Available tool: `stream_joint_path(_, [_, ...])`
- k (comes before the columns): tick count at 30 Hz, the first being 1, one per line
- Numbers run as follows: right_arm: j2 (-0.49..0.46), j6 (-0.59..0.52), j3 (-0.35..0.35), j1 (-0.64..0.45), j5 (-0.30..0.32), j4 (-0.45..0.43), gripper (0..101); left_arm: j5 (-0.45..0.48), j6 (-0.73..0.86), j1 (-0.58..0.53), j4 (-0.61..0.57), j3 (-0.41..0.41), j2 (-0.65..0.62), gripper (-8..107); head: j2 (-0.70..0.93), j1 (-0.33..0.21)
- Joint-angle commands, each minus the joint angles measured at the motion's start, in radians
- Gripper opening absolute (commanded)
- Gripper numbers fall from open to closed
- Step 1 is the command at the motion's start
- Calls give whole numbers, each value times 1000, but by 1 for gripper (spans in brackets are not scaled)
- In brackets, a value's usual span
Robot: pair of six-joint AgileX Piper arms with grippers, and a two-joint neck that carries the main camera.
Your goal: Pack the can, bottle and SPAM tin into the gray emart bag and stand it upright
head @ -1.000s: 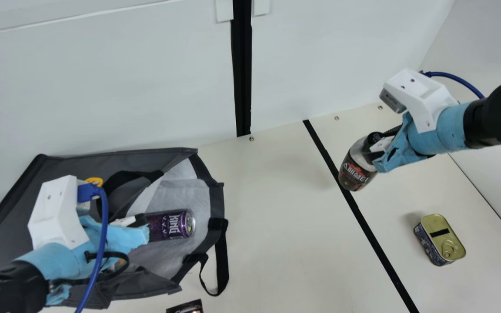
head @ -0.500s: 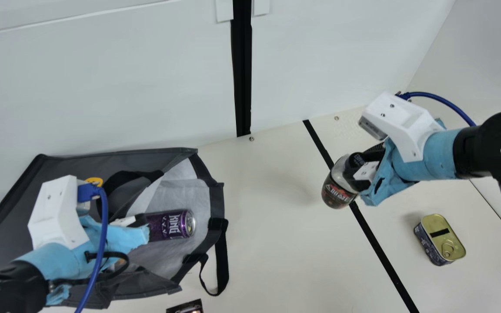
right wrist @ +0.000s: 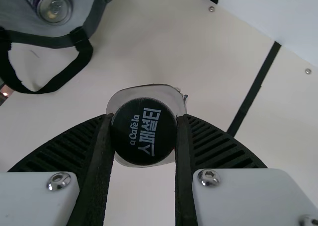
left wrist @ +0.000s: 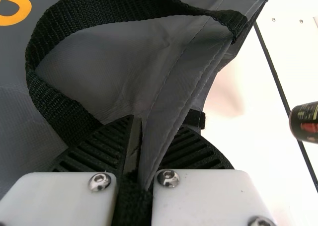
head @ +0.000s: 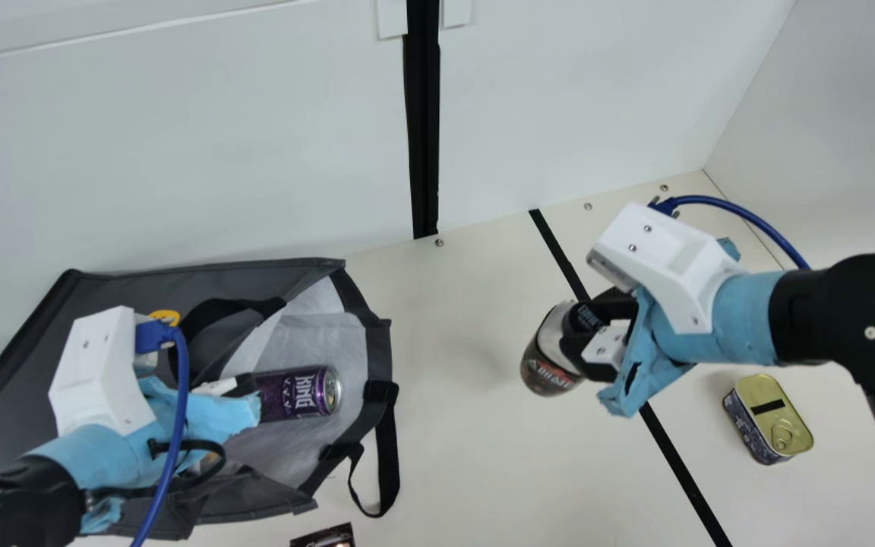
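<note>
two right fingers (head: 576, 349) pinch the bottle's cap (right wrist: 144, 131), two left fingers (head: 242, 386) the bag's edge (left wrist: 170, 112).

The bag (head: 141, 285) is gray, edged black; the can (head: 285, 395) purple with pale lettering; that bottle (head: 548, 366) dark and red; the tin (head: 775, 422) gold-topped (showiest of the lot); the table (head: 475, 456) cream, striped black.

We're seeing the gray bag (head: 107, 292) lying open, purple can (head: 295, 393) inside!
Tilted bottle (head: 548, 366) is hanging between bag and gold-topped tin (head: 770, 416).
</note>
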Motion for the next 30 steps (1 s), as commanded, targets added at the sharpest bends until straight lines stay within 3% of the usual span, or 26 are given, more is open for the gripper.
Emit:
stream_joint_path(1, [-13,8,14,26,1,0,0,0,0,0,0,0,0,-8,-1,-23])
stream_joint_path(19, [-109,115,93,245,1,-10,0,0,0,0,0,0,0,-8,-1,-23])
stream_joint_path(30, [-137,120,88,277,1,41,0,0,0,0,0,0,0,-8,-1,-23])
